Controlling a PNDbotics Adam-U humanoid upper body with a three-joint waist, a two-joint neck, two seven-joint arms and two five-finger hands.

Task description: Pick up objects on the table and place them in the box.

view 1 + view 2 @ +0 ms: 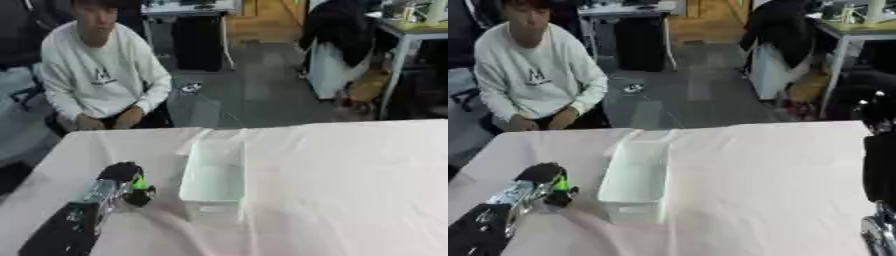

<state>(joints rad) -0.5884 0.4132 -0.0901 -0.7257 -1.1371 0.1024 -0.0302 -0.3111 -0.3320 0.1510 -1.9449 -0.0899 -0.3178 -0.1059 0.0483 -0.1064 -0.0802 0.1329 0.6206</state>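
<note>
A pale green-white box (213, 181) stands on the table, open side up, long axis running away from me. Left of it my left hand (125, 180) has its fingers curled round a small bright green thing (139, 183), a short way from the box's left wall. What the green thing is I cannot make out. My left arm comes in from the lower left corner. Of my right arm only a black and silver part shows at the right edge of the right eye view; the right hand itself is raised there, pointing up.
The table (350, 190) carries a light pink cloth. A person in a white sweater (101, 70) sits at the far left edge, hands off the table. Desks and a dark chair stand on the floor beyond.
</note>
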